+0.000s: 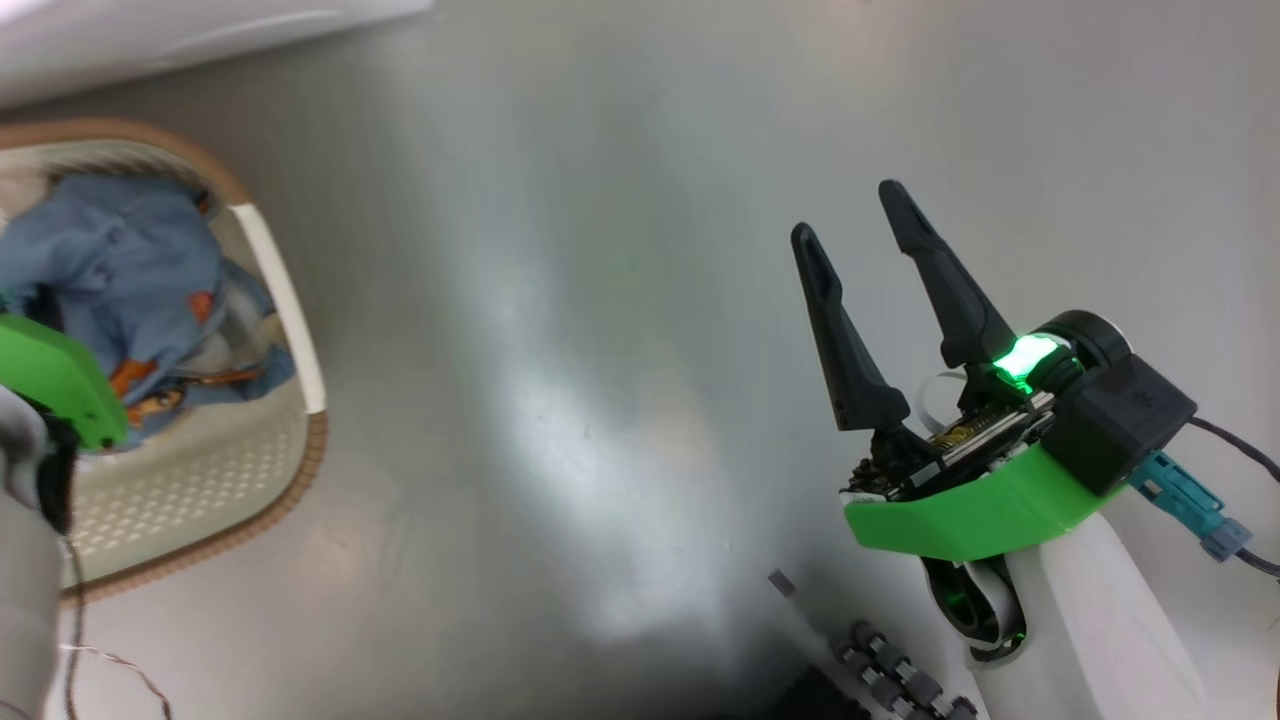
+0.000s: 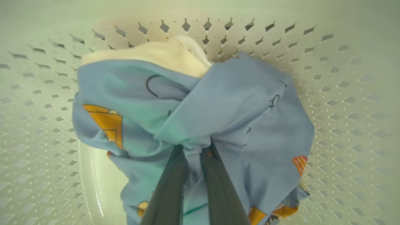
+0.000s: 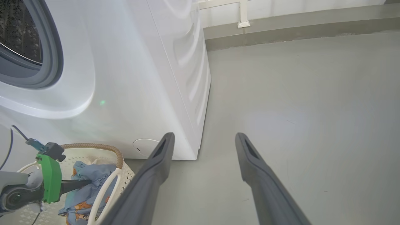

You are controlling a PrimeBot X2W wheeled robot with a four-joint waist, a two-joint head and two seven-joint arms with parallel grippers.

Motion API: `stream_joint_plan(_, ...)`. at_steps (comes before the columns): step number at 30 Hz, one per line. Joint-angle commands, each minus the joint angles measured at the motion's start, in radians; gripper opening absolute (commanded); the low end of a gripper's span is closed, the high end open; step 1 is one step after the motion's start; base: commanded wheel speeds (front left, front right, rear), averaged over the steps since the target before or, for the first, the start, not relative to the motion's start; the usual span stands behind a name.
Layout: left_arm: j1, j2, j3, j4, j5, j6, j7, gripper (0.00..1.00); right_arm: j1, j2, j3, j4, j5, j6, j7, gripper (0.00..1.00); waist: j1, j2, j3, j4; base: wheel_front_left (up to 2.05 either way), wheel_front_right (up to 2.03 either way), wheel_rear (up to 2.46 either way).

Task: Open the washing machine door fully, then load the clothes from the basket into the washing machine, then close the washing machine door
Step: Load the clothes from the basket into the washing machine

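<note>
The clothes [image 2: 200, 103], gripped in the basket [image 2: 343, 93]
Our left hand [image 2: 195, 146] pinched a blue fold; our right hand [image 1: 848, 212] hung open above the floor [image 1: 600, 300]. We judged loading under way: next, a lift straight out, then across to the washing machine [image 3: 131, 78].

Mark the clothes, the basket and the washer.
clothes [image 2: 237, 106]: left wrist view, blue fold at centre.
basket [image 1: 317, 450]: head view, brown rim.
washer [image 3: 125, 78]: right wrist view, white front panel.
</note>
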Motion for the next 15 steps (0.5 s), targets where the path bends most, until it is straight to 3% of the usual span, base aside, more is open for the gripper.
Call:
stream_joint_plan(1, 0.049, 0.033, 0.019, -0.01, -0.011, 0.015, -0.025, 0.0, 0.045, 0.001, 0.016, -0.011, -0.015, 0.009, -0.005, 1.0, 0.0, 0.0, -0.067, 0.06, 0.0, 0.0, 0.0)
stream_joint_plan(8, 0.13, -0.028, 0.034, -0.018, -0.04, 0.027, -0.15, 0.0, 0.079, 0.001, 0.006, 0.042, -0.056, 0.009, -0.005, 1.0, 0.0, 0.0, -0.187, 0.133, 0.0, 0.0, 0.0)
stream_joint_plan(15, 0.248, -0.085, 0.06, -0.099, -0.062, 0.039, -0.198, 0.0, 0.132, 0.001, -0.014, 0.097, -0.085, 0.009, -0.005, 1.0, 0.0, 0.0, -0.317, 0.202, 0.0, 0.0, 0.0)
